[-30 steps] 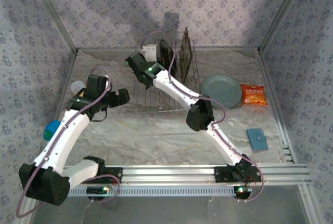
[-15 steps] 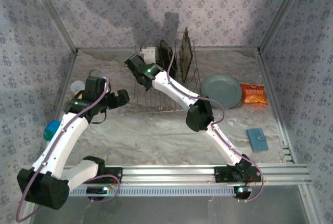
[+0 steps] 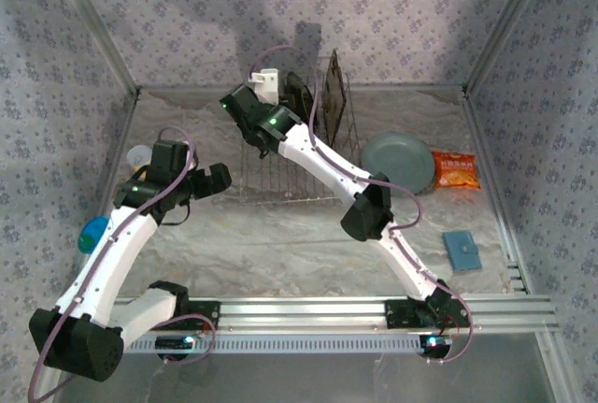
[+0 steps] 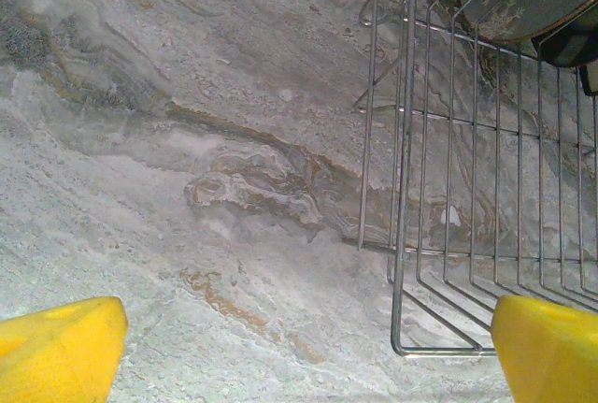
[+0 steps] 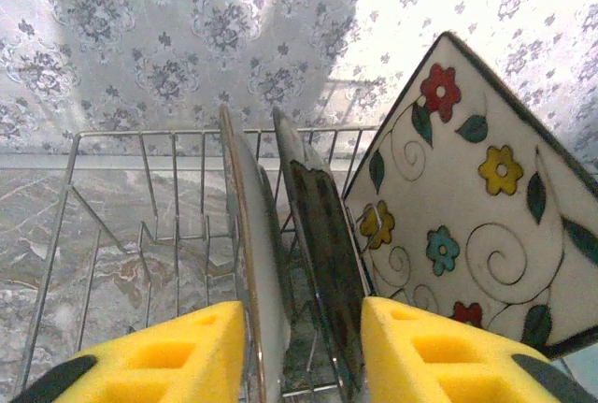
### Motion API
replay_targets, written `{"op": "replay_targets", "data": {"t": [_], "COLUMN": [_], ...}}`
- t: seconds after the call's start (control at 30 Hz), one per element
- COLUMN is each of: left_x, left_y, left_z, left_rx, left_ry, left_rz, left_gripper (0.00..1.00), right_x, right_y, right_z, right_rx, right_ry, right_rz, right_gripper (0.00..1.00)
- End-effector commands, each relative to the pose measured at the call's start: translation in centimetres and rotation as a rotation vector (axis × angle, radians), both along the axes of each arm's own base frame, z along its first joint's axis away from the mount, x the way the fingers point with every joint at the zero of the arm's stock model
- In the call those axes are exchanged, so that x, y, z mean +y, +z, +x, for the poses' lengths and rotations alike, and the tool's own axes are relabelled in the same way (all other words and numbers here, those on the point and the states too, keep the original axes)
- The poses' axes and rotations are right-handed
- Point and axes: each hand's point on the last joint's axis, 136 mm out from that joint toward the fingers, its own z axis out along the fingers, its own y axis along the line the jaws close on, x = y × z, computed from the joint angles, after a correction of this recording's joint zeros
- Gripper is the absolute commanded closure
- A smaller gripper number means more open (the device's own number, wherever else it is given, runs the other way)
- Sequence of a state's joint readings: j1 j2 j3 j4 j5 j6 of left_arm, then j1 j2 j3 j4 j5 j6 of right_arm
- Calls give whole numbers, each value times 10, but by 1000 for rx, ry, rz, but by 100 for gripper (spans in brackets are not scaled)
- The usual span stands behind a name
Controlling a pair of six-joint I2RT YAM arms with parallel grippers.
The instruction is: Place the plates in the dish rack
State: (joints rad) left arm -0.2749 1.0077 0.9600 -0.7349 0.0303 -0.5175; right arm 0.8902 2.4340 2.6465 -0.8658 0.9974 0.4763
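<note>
**Right end effector** [image 5: 301, 352]: it is holding its yellow fingers [image 5: 154, 352] part-way apart and is gripping nothing. It is straddling the top edges of two plates standing upright side by side. A round cream plate with a thin brown rim [image 5: 245, 253] is sitting just inside one finger. A round dark greyish plate [image 5: 322, 235] is sitting just inside the other. Whether either finger is touching a plate cannot be told.

Just outside this end effector, on its right, a square cream plate with red, yellow and blue flowers and green leaves [image 5: 467, 207] is leaning upright. All three plates are sitting in the silver wire dish rack [image 5: 112, 197].

**Left end effector** [image 4: 304, 356]: it is holding its fingers wide apart, is carrying nothing, and is hovering over the marbled grey table [image 4: 187, 141]. A corner of the rack is lying just to its right.

**Farther out:** beyond the rack's right side, a plain round pale grey-blue plate [image 3: 399, 162] is lying flat on the table, well apart from both end effectors. An orange snack packet [image 3: 455, 170] is lying just beside it.
</note>
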Motion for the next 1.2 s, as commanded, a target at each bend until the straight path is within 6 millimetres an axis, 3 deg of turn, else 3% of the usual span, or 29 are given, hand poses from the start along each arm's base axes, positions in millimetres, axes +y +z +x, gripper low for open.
{"op": "replay_targets", "data": {"t": [0.0, 0.2, 0.37, 0.53, 0.77, 0.93, 1.07, 1.17], "left_x": [4, -2, -16, -45, -115, -169, -195, -205], "left_y": [13, 41, 72, 108, 143, 152, 149, 145], "left_z": [-3, 5, 15, 22, 28, 32, 39, 44], "left_rx": [-25, -71, -129, -228, -320, -351, -354, -333], "left_ry": [12, -15, -60, -148, -353, -529, -573, -577], "left_rz": [-3, -15, -69, -66, -61, -85, -80, -96], "left_gripper": [1, 1, 1, 1, 1, 1, 1, 1], "right_x": [-15, -42, -72, -108, -185, -255, -287, -297], "right_y": [38, 85, 110, 112, 72, 29, -4, -47], "right_z": [-12, -33, -52, -76, -114, -154, -179, -193], "right_rx": [-31, -52, -13, 93, 245, 286, 295, 370], "right_ry": [-6, -7, 24, 79, 74, -88, -189, -236], "right_rz": [17, 46, 66, 171, 677, 847, 980, 1077], "right_gripper": [54, 23, 1, 0, 0, 1, 1, 2]}}
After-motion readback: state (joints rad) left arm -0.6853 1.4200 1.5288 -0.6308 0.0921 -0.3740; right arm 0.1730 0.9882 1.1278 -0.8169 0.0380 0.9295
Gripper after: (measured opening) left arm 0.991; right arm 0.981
